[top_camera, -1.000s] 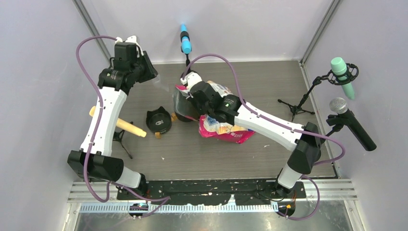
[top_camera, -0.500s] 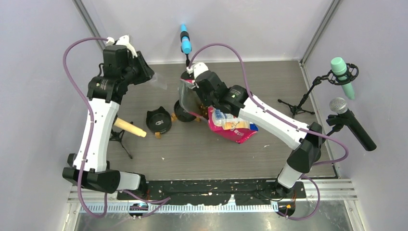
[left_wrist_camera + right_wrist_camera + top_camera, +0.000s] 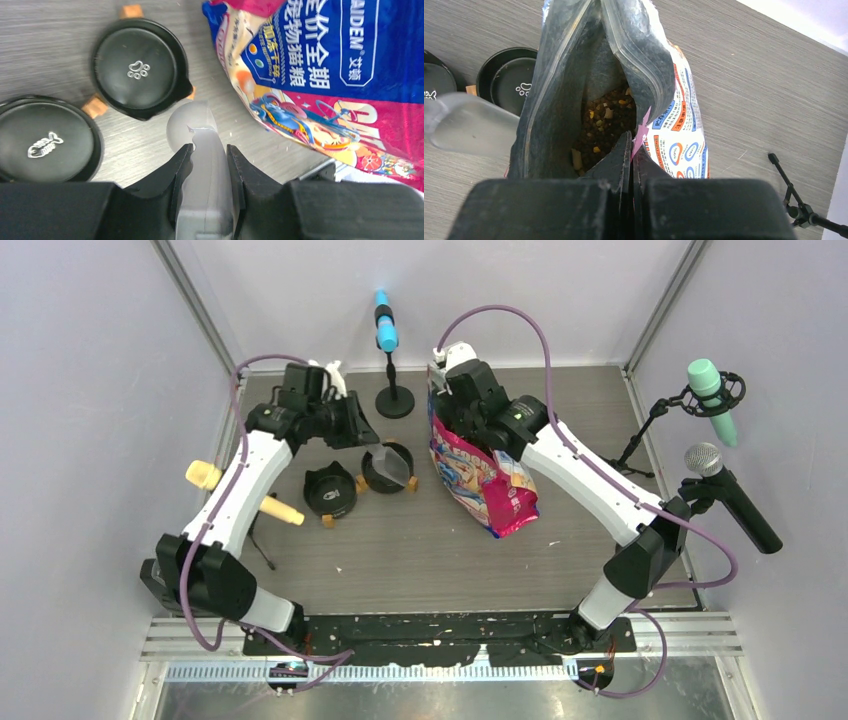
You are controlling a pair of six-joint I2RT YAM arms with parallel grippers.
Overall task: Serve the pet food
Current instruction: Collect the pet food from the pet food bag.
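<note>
As the top camera sees it, left fingers [image 3: 362, 435]: pinching the handle of a clear scoop [image 3: 393, 464].
Top view, scoop: overlaps the paw-print bowl [image 3: 374, 480] in this view; its height above the bowl cannot be told.
Top view, fish-print bowl [image 3: 331, 492]: at 8 o'clock of the paw-print bowl, just beside it.
Top view, right fingers [image 3: 447, 390]: pressed together on the top edge of the printed bag [image 3: 487, 480].
Top view, bag: held up by its top, its base on the table [image 3: 400, 550], at 3 o'clock of the paw-print bowl.
Left wrist, fingers: one pressed on each side of the scoop's handle, the scoop's mouth at 12 o'clock.
Left wrist, bowls: paw-print at 11 o'clock, fish-print at 9 o'clock.
Left wrist, bag: at 2 o'clock, near the scoop's mouth but apart.
Right wrist, fingers: closed flat on the bag's rim, pinching it.
Right wrist, pet food [image 3: 601, 125]: brown and tan kibble deep inside the open bag, at 10 o'clock of the fingertips.
Right wrist, scoop: at 9 o'clock, outside the bag, just beside its wall.
</note>
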